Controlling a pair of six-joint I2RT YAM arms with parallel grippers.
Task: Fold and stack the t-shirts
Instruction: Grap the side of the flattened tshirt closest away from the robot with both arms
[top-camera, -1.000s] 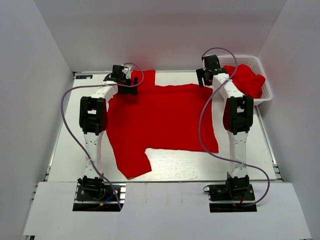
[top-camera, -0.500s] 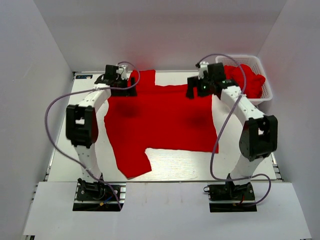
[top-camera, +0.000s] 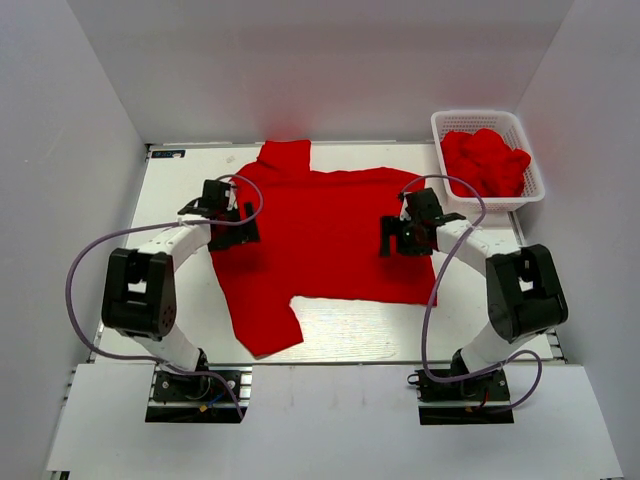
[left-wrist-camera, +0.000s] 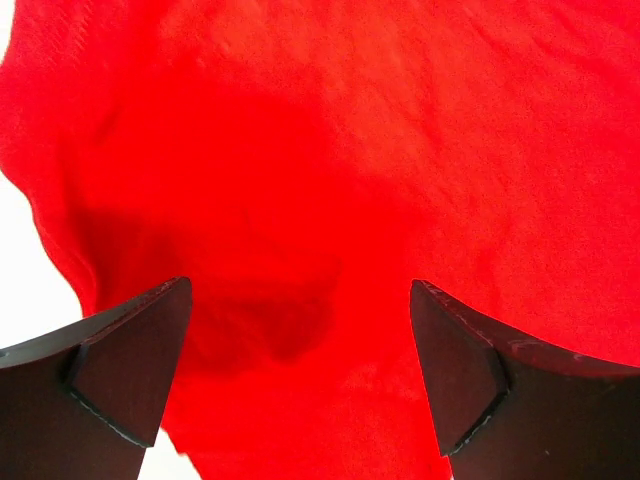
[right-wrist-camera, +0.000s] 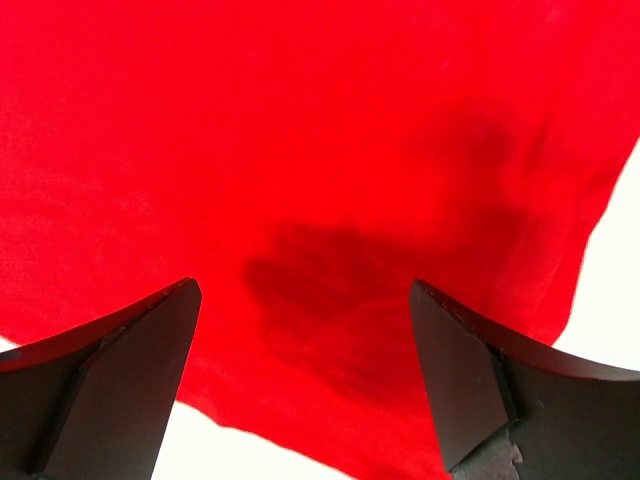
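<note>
Basket (top-camera: 476, 114) holding crumpled t-shirts (top-camera: 485, 160) appears only in top view.

Overhead view, wrist views close above t-shirt (top-camera: 330, 235)

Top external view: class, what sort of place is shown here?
Likely a robot lab test cell, not a home: plain white walls box in a white table, with the left arm and right arm bolted at its near edge.

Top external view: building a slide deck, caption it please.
Both open, the left hand and right hand hang over a spread red t-shirt; more red shirts in the white basket.
</note>
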